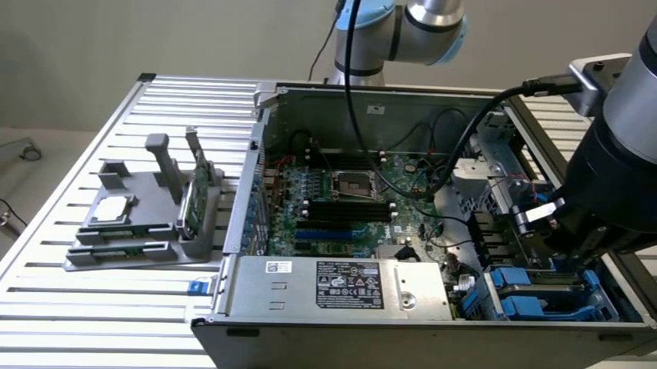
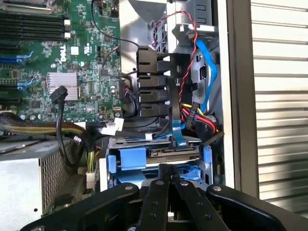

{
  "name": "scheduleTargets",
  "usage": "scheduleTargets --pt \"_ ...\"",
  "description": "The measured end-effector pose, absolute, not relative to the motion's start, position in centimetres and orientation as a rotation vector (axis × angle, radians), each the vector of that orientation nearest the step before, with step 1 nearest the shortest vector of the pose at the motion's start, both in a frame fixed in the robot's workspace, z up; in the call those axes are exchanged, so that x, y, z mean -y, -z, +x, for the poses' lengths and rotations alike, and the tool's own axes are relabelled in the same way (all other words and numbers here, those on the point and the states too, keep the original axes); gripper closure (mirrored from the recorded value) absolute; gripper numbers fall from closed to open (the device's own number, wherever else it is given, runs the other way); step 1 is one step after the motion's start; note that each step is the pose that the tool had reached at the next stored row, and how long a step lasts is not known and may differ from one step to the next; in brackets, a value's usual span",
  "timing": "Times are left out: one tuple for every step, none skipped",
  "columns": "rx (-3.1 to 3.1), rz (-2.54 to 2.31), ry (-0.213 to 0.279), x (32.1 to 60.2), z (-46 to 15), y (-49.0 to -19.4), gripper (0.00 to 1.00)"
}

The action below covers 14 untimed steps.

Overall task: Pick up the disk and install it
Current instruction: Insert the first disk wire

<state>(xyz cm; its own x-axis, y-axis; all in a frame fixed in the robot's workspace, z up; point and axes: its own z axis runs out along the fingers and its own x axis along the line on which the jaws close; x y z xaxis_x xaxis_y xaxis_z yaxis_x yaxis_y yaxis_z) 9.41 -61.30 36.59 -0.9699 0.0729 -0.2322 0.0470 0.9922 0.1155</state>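
Observation:
The disk (image 2: 174, 153) sits in the drive bay at the corner of the open computer case, its dark edge facing me between the blue carrier frame's sides (image 2: 131, 160). My gripper (image 2: 168, 169) is directly over it, the two black fingers (image 2: 159, 192) pressed together with nothing between them and their tips at the disk's edge. In the exterior view the arm's black wrist (image 1: 605, 200) hangs over that bay at the exterior view's right. Blue carrier plastic (image 1: 528, 298) shows below it.
Red, black and blue cables (image 2: 209, 72) hang close behind the bay, next to black connectors (image 2: 154, 82). The power supply (image 1: 328, 284) borders the bay. A grey holder (image 1: 138, 223) with a small chip and a green stick stands on the slatted table at the exterior view's left.

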Motion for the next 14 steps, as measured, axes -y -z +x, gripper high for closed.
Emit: scheduleTargets --pt "-2.896 0.104 -0.168 61.30 9.42 -36.56 0.86" --pt "-2.894 0.123 -0.176 61.30 9.42 -36.53 0.86" --pt "-2.893 0.140 -0.180 61.30 9.42 -36.50 0.86" --pt "-2.891 0.159 -0.184 61.29 9.42 -36.48 0.86" --pt "-2.889 0.178 -0.186 61.29 9.42 -36.45 0.86" --pt "-2.887 0.198 -0.189 61.30 9.42 -36.42 0.86" --pt "-2.885 0.219 -0.190 61.30 9.42 -36.39 0.86" --pt "-2.882 0.241 -0.190 61.30 9.42 -36.35 0.86" --pt "-2.879 0.264 -0.189 61.30 9.42 -36.32 0.86" --pt "-2.876 0.288 -0.187 61.30 9.42 -36.29 0.86" --pt "-2.873 0.312 -0.184 61.30 9.42 -36.26 0.86" --pt "-2.869 0.340 -0.181 61.30 9.42 -36.22 0.86" --pt "-2.864 0.365 -0.178 61.30 9.42 -36.20 0.86" --pt "-2.860 0.391 -0.175 61.30 9.42 -36.17 0.86"
